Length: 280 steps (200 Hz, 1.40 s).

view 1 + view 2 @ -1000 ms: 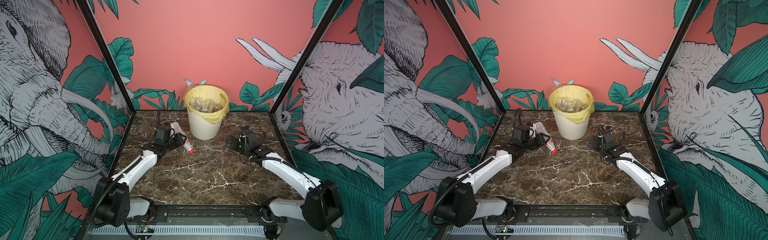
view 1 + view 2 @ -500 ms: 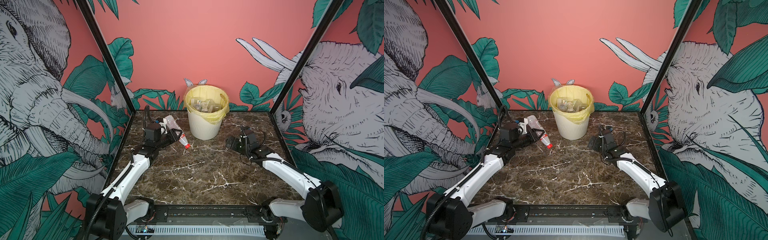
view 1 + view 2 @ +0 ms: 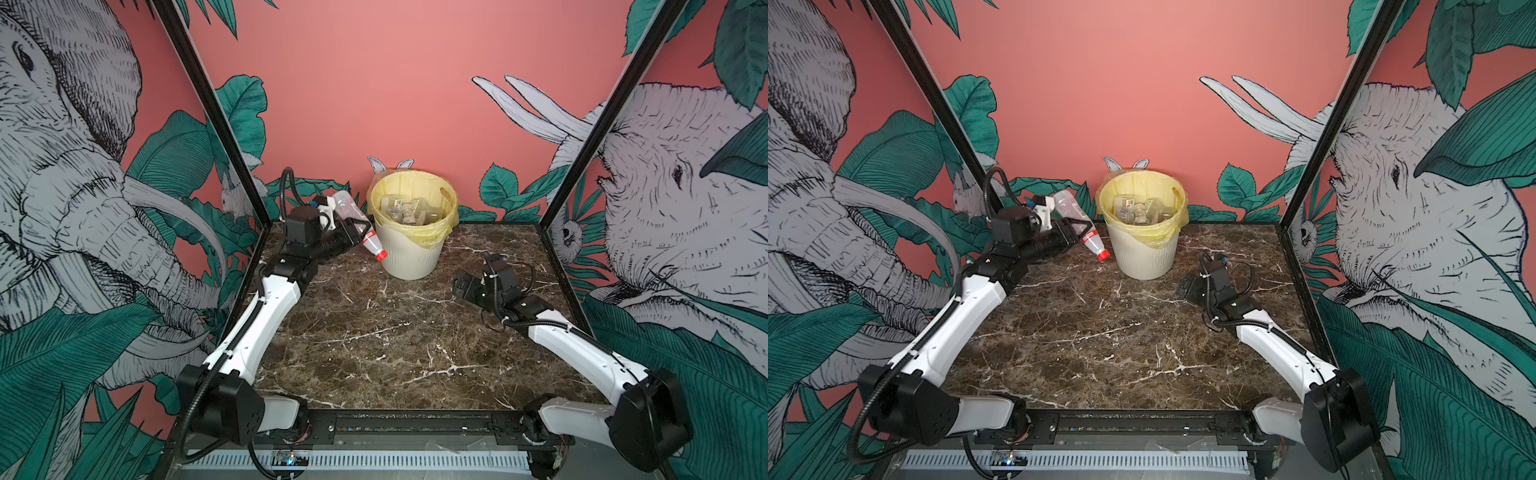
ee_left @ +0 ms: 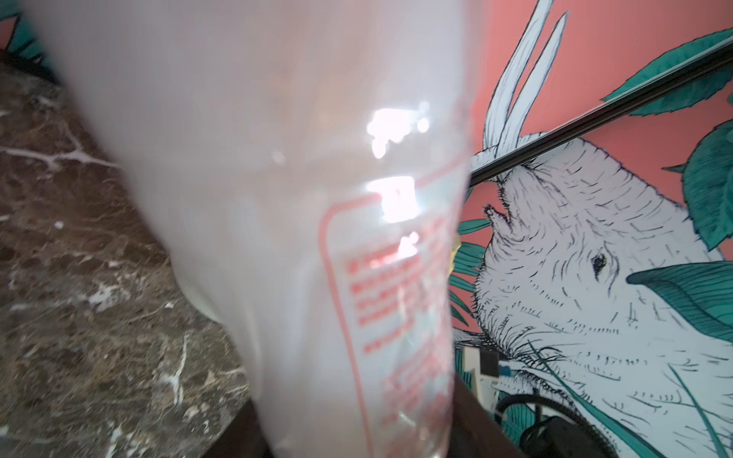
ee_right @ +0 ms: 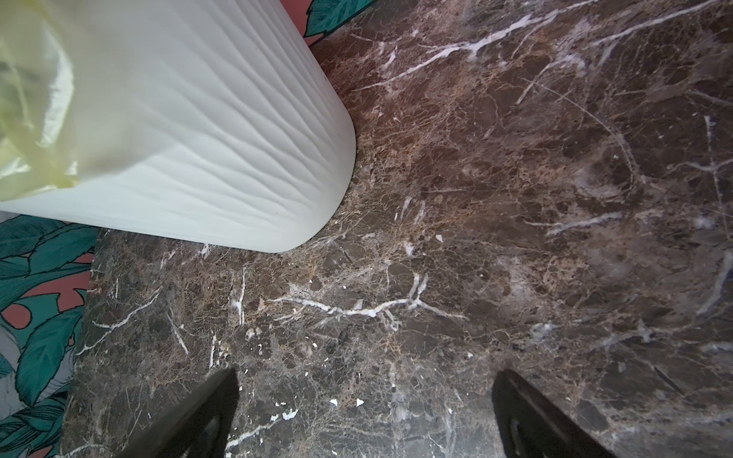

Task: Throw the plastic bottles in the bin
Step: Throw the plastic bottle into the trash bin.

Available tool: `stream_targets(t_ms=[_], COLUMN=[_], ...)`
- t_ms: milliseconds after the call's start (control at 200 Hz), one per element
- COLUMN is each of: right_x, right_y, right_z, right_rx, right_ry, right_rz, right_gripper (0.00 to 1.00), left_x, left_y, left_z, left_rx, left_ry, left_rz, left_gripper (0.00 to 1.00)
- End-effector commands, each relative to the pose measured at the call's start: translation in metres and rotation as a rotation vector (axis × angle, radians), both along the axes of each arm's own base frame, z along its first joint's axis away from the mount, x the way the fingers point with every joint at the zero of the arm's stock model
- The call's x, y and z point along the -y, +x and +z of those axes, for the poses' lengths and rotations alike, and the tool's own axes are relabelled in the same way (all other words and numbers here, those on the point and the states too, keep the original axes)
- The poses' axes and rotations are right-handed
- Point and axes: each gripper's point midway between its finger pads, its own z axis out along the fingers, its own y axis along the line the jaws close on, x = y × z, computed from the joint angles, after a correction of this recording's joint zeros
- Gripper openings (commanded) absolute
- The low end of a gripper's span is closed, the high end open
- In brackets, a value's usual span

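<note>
Left wrist view: bottle fills the frame, clasped by the left gripper.
In both top views the bottle hangs just left of the bin, not over its mouth, with its long axis tilted and its red cap low by the bin wall. The jaws sit narrow around its middle. The right gripper is spread wide and empty.

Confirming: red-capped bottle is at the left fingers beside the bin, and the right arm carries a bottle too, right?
Not quite. The right fingers carry nothing: the right wrist view shows them spread, with only table between them. The red-capped bottle is at the left fingers beside the bin.
</note>
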Motion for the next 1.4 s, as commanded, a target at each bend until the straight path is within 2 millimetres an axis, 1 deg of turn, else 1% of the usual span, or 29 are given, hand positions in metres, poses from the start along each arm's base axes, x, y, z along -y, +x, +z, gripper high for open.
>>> stream_targets(t_ms=[0, 95, 145, 165, 175, 180, 185, 190, 195, 205, 210, 215, 220, 235, 255, 260, 265, 270, 275, 315, 380, 505, 600, 680, 825, 1055, 1165, 1270, 1395], right_x=[0.003, 0.006, 0.007, 0.008, 0.008, 0.008, 0.008, 0.008, 0.008, 0.008, 0.009, 0.009, 0.009, 0.009, 0.01, 0.01, 0.01, 0.01, 0.011, 0.013, 0.016, 0.02, 0.02, 0.019, 0.016, 0.013, 0.014, 0.017, 0.02], right_y=[0.0, -0.001, -0.002, -0.002, -0.003, -0.003, -0.003, -0.002, -0.003, -0.003, -0.003, -0.003, -0.004, -0.004, -0.004, -0.005, -0.005, -0.005, -0.005, -0.006, -0.008, -0.01, -0.01, -0.009, -0.006, -0.003, -0.004, -0.004, -0.004], right_z=[0.012, 0.015, 0.016, 0.016, 0.016, 0.016, 0.017, 0.018, 0.017, 0.018, 0.018, 0.018, 0.018, 0.019, 0.019, 0.02, 0.02, 0.02, 0.021, 0.023, 0.026, 0.03, 0.031, 0.029, 0.027, 0.024, 0.025, 0.025, 0.026], right_rx=[0.036, 0.047, 0.048, 0.047, 0.047, 0.046, 0.049, 0.05, 0.049, 0.05, 0.05, 0.05, 0.051, 0.051, 0.052, 0.054, 0.054, 0.055, 0.056, 0.062, 0.072, 0.086, 0.089, 0.085, 0.081, 0.073, 0.068, 0.064, 0.063], right_ry=[0.028, 0.027, 0.023, 0.021, 0.021, 0.02, 0.021, 0.021, 0.02, 0.019, 0.019, 0.019, 0.019, 0.019, 0.018, 0.019, 0.018, 0.018, 0.018, 0.015, 0.007, -0.004, -0.006, -0.009, -0.004, 0.0, -0.016, -0.04, -0.07], right_rz=[-0.02, -0.029, -0.032, -0.034, -0.034, -0.034, -0.034, -0.036, -0.036, -0.037, -0.037, -0.038, -0.037, -0.038, -0.04, -0.04, -0.041, -0.041, -0.042, -0.046, -0.053, -0.059, -0.057, -0.053, -0.046, -0.043, -0.038, -0.036, -0.033], right_gripper=[0.99, 0.99, 0.99, 0.99, 0.99, 0.99, 0.99, 0.99, 0.99, 0.99, 0.99, 0.99, 0.99, 0.99, 0.99, 0.99, 0.99, 0.99, 0.99, 0.99, 0.99, 0.99, 0.99, 0.99, 0.99, 0.99, 0.99, 0.99, 1.0], left_x=[0.038, 0.087, 0.115, 0.124, 0.128, 0.129, 0.13, 0.131, 0.133, 0.134, 0.135, 0.135, 0.136, 0.138, 0.138, 0.137, 0.137, 0.136, 0.136, 0.132, 0.122, 0.092, 0.071, 0.061, 0.052, 0.047, 0.044, 0.037, 0.022], left_y=[0.025, 0.055, 0.069, 0.074, 0.078, 0.078, 0.08, 0.081, 0.084, 0.084, 0.087, 0.087, 0.089, 0.092, 0.095, 0.096, 0.097, 0.096, 0.097, 0.1, 0.099, 0.096, 0.089, 0.082, 0.068, 0.055, 0.049, 0.044, 0.039], left_z=[0.019, 0.032, 0.041, 0.043, 0.041, 0.052, 0.044, 0.049, 0.04, 0.05, 0.041, 0.049, 0.042, 0.039, 0.039, 0.043, 0.038, 0.043, 0.041, 0.039, 0.044, 0.057, 0.074, 0.089, 0.11, 0.127, 0.124, 0.11, 0.09], left_rx=[-0.063, -0.106, -0.112, -0.12, -0.132, -0.11, -0.132, -0.125, -0.147, -0.134, -0.156, -0.142, -0.16, -0.175, -0.19, -0.182, -0.198, -0.191, -0.195, -0.206, -0.181, -0.15, -0.103, -0.062, -0.006, 0.052, 0.073, 0.076, 0.078], left_ry=[-0.075, -0.113, -0.16, -0.175, -0.177, -0.187, -0.182, -0.187, -0.182, -0.192, -0.187, -0.193, -0.188, -0.188, -0.188, -0.192, -0.187, -0.191, -0.189, -0.182, -0.158, -0.148, -0.159, -0.173, -0.173, -0.162, -0.111, -0.04, 0.042], left_rz=[-0.06, -0.102, -0.143, -0.156, -0.16, -0.163, -0.161, -0.161, -0.161, -0.165, -0.163, -0.165, -0.164, -0.165, -0.158, -0.157, -0.154, -0.155, -0.154, -0.137, -0.106, -0.053, -0.024, -0.013, -0.024, -0.061, -0.064, -0.048, -0.008], left_gripper=[0.55, 0.59, 0.65, 0.67, 0.69, 0.71, 0.72, 0.74, 0.75, 0.77, 0.77, 0.78, 0.79, 0.8, 0.82, 0.84, 0.87, 0.9, 0.92, 0.99, 0.99, 0.99, 0.99, 0.99, 0.99, 0.99, 0.99, 0.99, 0.99])
